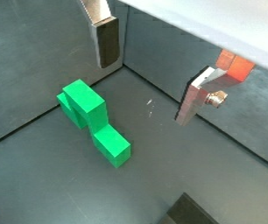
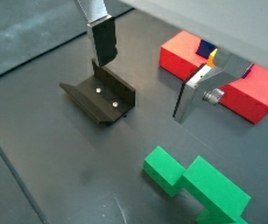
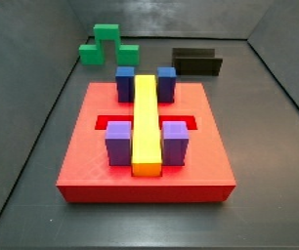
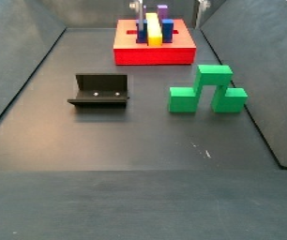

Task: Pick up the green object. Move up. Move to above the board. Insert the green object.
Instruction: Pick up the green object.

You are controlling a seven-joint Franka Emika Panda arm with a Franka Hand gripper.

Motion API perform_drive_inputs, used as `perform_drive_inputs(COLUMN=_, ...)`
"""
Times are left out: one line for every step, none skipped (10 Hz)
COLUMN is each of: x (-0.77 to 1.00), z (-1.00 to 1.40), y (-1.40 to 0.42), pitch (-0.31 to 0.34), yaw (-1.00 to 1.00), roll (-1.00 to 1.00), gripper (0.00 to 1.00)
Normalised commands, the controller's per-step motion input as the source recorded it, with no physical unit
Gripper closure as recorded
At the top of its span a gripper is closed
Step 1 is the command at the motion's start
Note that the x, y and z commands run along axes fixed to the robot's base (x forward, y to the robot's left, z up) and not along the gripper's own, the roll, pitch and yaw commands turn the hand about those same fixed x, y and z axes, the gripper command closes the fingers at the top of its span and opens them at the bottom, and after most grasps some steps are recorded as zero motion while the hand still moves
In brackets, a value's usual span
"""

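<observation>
The gripper (image 2: 143,74) hangs wide open and empty above the floor. The green object (image 4: 209,90) sits on the floor near the fixture (image 4: 99,91). The board (image 3: 146,146) carries 1 yellow bar (image 3: 146,115), with blue and purple blocks alongside.

Both side views face each other across the red board (image 3: 146,161); both wrist views look steeply down past the pincer (image 1: 148,74).

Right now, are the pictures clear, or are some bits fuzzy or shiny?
In both wrist views the gripper hangs open above the floor, its fingers close and slightly soft; the green object looks sharp. In a side view the board is evenly lit; the floor shows faint pale glare.
</observation>
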Motion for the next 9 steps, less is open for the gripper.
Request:
perform_drive_inputs(x=0.01, z=-0.35, y=-0.01, pitch=0.000, yaw=0.00, roll=-0.22, gripper=0.00)
perform_drive_inputs(x=-0.27, z=-0.56, y=-0.15, pitch=-0.050, yaw=-0.07, roll=-0.19, gripper=0.00)
perform_drive_inputs(x=-0.76, z=-0.55, y=-0.02, pitch=-0.149, yaw=-0.10, roll=-0.22, gripper=0.00)
perform_drive_inputs(x=-0.65, z=-0.48, y=-0.02, pitch=-0.156, yaw=-0.06, roll=-0.18, gripper=0.00)
perform_drive_inputs(x=-0.59, z=-0.32, y=0.00, pitch=-0.179, yaw=-0.05, roll=-0.13, gripper=0.00)
perform_drive_inputs(x=-0.64, z=-0.23, y=0.00, pitch=-0.193, yaw=-0.07, roll=-0.09, gripper=0.00)
perform_drive_inputs(x=-0.69, z=-0.18, y=0.00, pitch=-0.220, yaw=-0.07, roll=-0.08, gripper=0.00)
perform_drive_inputs(x=-0.54, z=-0.19, y=0.00, pitch=-0.214, yaw=0.00, roll=-0.05, gripper=0.00)
perform_drive_inputs(x=-0.48, z=-0.15, y=0.00, pitch=-0.183, yaw=0.00, roll=-0.03, gripper=0.00)
